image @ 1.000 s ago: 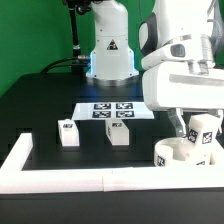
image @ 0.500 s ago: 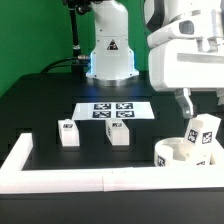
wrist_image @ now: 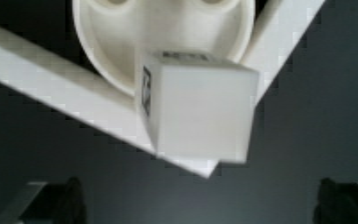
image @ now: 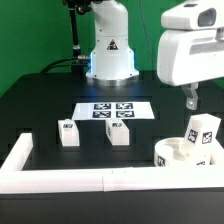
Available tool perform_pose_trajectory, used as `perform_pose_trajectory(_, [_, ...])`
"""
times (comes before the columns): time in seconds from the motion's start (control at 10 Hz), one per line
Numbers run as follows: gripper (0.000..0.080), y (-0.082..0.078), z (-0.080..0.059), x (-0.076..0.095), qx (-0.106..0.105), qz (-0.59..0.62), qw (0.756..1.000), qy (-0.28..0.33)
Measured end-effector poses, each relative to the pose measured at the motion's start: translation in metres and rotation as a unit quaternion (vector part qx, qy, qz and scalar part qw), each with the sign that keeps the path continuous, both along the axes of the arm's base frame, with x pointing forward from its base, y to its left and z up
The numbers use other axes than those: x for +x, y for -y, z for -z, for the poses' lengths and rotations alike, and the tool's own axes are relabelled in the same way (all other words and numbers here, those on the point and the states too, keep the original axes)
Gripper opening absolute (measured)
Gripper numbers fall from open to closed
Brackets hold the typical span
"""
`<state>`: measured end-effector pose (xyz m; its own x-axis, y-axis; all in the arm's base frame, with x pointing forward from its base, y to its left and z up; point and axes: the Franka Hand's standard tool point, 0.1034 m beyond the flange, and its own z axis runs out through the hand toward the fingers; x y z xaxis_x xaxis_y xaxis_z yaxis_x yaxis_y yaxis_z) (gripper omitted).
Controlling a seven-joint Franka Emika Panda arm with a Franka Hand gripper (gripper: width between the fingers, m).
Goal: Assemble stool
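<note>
- Gripper (image: 192, 98) has lifted clear, jaws apart, holding nothing.
- Placed leg (image: 203, 132) stays upright on the seat (image: 176, 153), apparently released.
- Outer leg (image: 68, 132) and middle leg (image: 119, 131) likely come next.

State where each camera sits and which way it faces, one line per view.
Exterior view: off the arm, facing across the table at the robot base; open end effector above the seat.
Wrist view: on the wrist, looking down at the leg block on that seat; dark fingertips show.
Shared: seat and leg block.
</note>
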<state>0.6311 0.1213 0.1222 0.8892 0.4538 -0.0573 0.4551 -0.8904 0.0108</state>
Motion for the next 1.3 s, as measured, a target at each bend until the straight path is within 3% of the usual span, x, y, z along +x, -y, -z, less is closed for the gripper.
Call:
perform_pose_trajectory(0.1, [0.0649,-0.002,0.0,0.002,-0.01,-0.002,1.0,-0.026])
perform_pose_trajectory(0.5, [0.0649,0.0,0.001,0.005,-0.008,-0.003,1.0,-0.017])
perform_pose_trajectory(0.7, [0.0649,0.011,0.001,0.007,-0.004,-0.022,1.0,-0.013])
perform_pose_trajectory(1.1, [0.0649,0.013,0.004,0.01,-0.016,-0.057,0.998,0.0])
perform_pose_trajectory(1.3, [0.0649,0.016,0.006,0.009,-0.014,-0.138,0.99,-0.006])
